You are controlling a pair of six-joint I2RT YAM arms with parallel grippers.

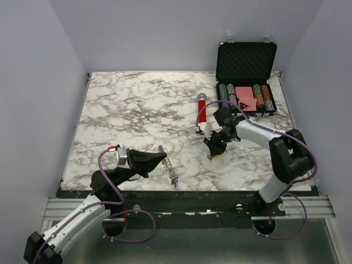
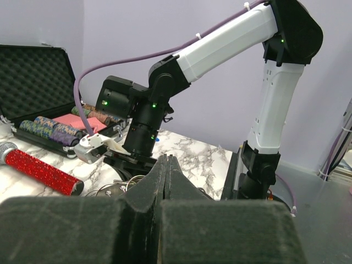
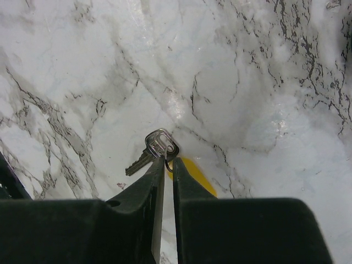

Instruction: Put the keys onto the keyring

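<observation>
Shiny metal key [image 3: 145, 156], glossy marble tabletop [image 3: 247, 82]

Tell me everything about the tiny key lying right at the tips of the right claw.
The key is small, silvery and looks like metal. Its short blade points lower-left in the right wrist view, and a small wire loop passes through its head. It lies flat on the marble table. The right gripper has its fingertips at the loop, narrowly apart; whether they pinch it is unclear. A yellow piece sits close beside it, partly hidden.
</observation>
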